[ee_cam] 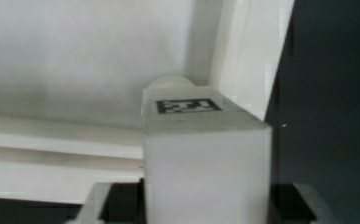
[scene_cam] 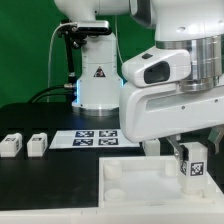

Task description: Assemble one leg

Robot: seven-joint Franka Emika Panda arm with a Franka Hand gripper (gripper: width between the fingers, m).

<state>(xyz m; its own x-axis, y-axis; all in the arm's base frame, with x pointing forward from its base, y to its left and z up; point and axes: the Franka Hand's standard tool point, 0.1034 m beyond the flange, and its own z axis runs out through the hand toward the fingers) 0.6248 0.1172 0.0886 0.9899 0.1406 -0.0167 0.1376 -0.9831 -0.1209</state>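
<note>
While fingers (scene_cam: pixel 177 150) clamp the leg (scene_cam: pixel 194 162) upright, tag (scene_cam: pixel 195 167) showing, over white panel (scene_cam: pixel 130 187) corner

Black table (scene_cam: pixel 40 118) across the whole scene. Over at the exterior view's left, a small white leg (scene_cam: pixel 11 146) lies flat on it, and just beside it a second leg (scene_cam: pixel 37 144), the two close but apart. Mid-table sits the marker board (scene_cam: pixel 97 137), tags up. Up front, the large white panel (scene_cam: pixel 130 182) lies flat, round sockets showing. At the back, the arm's white base (scene_cam: pixel 98 90) stands on the table, with cables (scene_cam: pixel 50 94) trailing to its left.
</note>
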